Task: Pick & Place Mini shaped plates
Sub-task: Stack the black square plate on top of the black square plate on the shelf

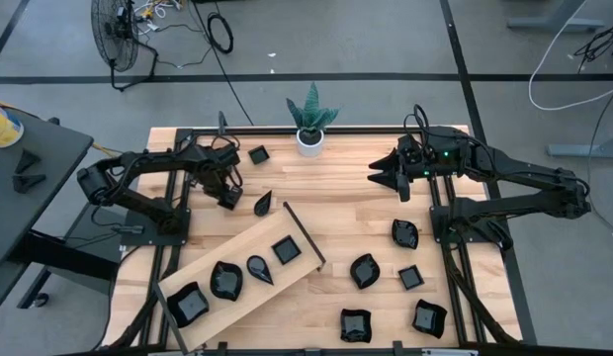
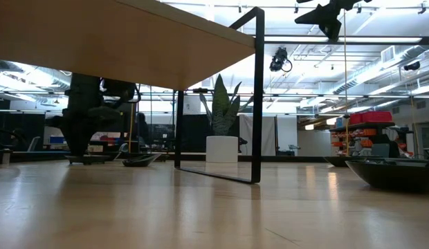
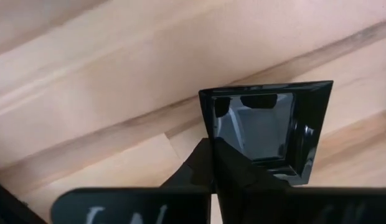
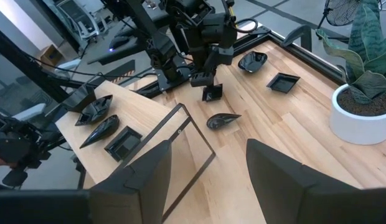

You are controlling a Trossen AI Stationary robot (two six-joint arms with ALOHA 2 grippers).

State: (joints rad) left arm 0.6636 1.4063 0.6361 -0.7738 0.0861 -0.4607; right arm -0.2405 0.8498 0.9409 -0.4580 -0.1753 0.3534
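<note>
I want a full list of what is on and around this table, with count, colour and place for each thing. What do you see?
mini shaped plates: at least twelve, black; four on the board, five on the table's right part, the rest near the left arm
wooden board: one, light, lying slantwise at front left
plant: one, green, in a white pot, far edge
table: one, light wood
fan: one, black, on the floor
left pincer: shut on a square plate
right pincer: open, empty, above the table

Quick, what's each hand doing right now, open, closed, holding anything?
Left hand: closed on a small square black plate at the table.
Right hand: open, holding nothing, raised above the table.
</note>
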